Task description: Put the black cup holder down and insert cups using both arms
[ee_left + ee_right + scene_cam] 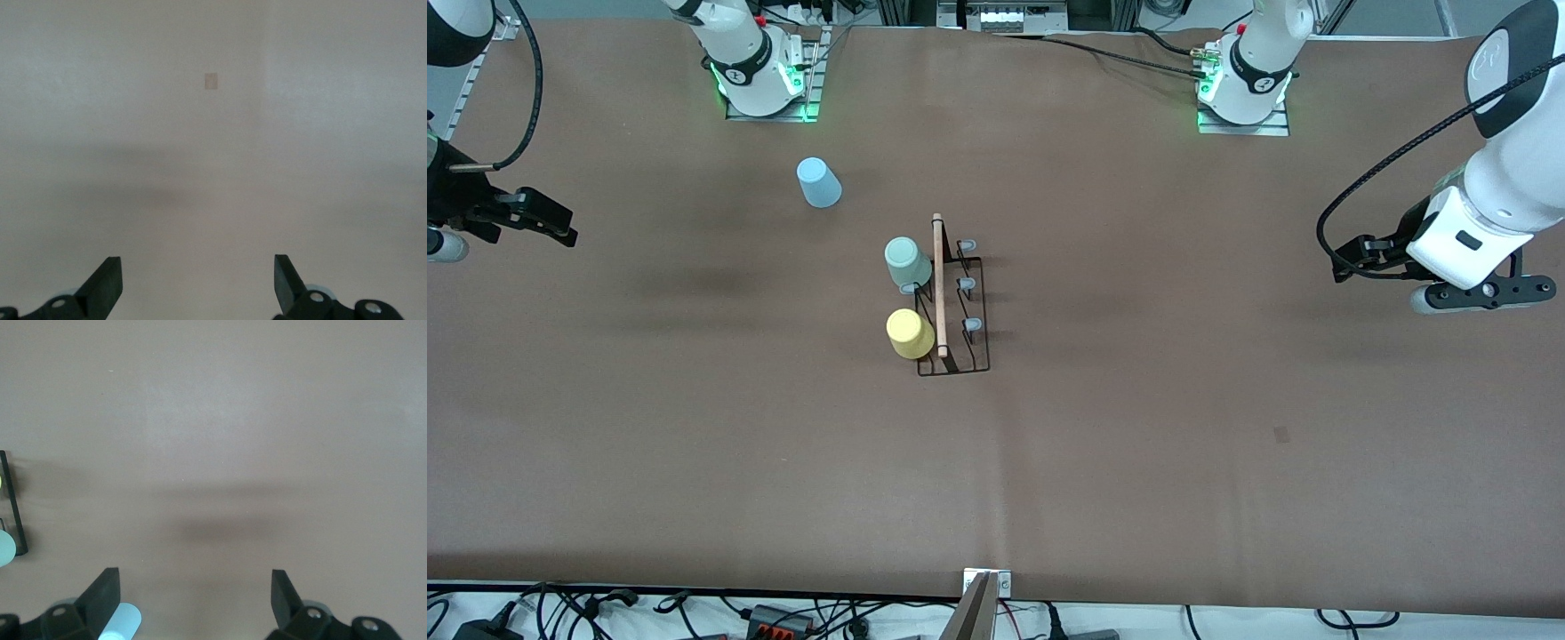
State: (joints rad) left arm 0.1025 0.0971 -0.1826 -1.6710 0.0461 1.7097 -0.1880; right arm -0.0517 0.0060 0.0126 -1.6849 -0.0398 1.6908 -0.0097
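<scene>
The black cup holder (953, 307) stands mid-table with its wooden rod handle (939, 284) on top, and its edge (15, 513) shows in the right wrist view. A mint green cup (908, 261) (5, 548) and a yellow cup (910, 333) sit upturned on its side toward the right arm's end. A light blue cup (818, 182) (120, 621) stands upturned on the table, farther from the front camera. The left arm (1494, 196) waits high over its end of the table, its left gripper (198, 280) open and empty. The right gripper (195, 597) is likewise open and empty over the right arm's end.
Three bare grey-tipped pegs (967, 284) line the holder's side toward the left arm. A small dark mark (1280, 434) (211, 81) lies on the brown table cover. The arm bases (760, 80) (1245, 84) stand along the table's edge. Cables (783, 613) run past the edge nearest the front camera.
</scene>
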